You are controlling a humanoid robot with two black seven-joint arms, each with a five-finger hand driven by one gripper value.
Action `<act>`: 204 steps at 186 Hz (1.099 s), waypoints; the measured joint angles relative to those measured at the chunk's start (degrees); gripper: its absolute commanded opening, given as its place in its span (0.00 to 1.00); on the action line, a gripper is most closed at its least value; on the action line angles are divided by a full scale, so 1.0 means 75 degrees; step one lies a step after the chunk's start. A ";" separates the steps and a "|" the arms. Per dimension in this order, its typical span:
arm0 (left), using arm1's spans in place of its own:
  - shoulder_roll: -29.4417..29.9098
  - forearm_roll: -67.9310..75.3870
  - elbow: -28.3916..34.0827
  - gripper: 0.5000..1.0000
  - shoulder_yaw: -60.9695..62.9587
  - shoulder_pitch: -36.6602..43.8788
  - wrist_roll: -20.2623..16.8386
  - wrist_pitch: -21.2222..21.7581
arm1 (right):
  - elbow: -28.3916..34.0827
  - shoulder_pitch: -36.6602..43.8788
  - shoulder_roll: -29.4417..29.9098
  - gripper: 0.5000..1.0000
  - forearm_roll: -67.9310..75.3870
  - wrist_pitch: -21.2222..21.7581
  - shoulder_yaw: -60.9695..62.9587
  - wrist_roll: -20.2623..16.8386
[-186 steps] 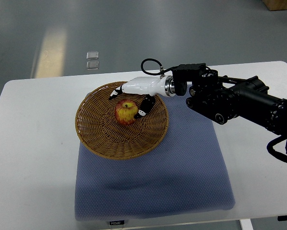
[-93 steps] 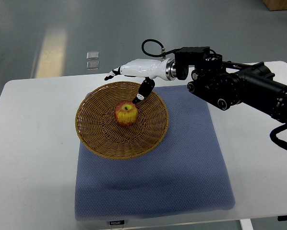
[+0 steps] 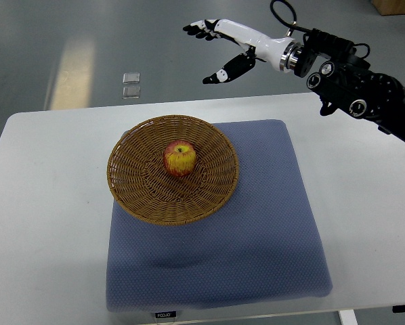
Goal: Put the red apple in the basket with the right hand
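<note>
A red and yellow apple (image 3: 179, 158) rests in the middle of a round wicker basket (image 3: 131, 186) on a blue-grey mat. My right hand (image 3: 209, 53) hangs high above and behind the basket, well apart from the apple, with its white palm and black fingertips spread open and nothing in them. Its black arm comes in from the right edge. The left arm does not show.
The blue-grey mat (image 3: 257, 230) covers the middle of a white table (image 3: 40, 223). Two small clear squares (image 3: 130, 84) lie on the grey floor beyond the table's far edge.
My right hand has let go of the apple and risen up and back, from the basket's rim to well above the table's far edge. The apple stays in the basket.
</note>
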 measured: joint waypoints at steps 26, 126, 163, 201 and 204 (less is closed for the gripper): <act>0.0000 0.0001 0.0000 1.00 0.0000 -0.0001 0.0000 0.0000 | -0.0014 -0.0424 -0.0181 0.83 0.1724 0.0041 0.0655 -0.0002; 0.0000 0.0002 0.0000 1.00 0.0000 0.0000 0.0000 -0.0004 | -0.0279 -0.2032 -0.0329 0.83 0.6174 -0.0054 0.1008 -0.0489; 0.0000 -0.0002 0.0000 1.00 0.0000 0.0000 0.0000 0.0001 | -0.0281 -0.2205 -0.0314 0.83 0.7312 0.0133 0.1004 -0.1344; 0.0000 -0.0002 0.0000 1.00 0.0000 0.0000 -0.0001 0.0001 | -0.0281 -0.2184 -0.0359 0.83 0.8714 0.0526 0.1030 -0.1582; 0.0000 -0.0002 0.0000 1.00 0.0000 0.0000 -0.0001 0.0001 | -0.0282 -0.2183 -0.0358 0.83 0.8758 0.0543 0.1031 -0.1582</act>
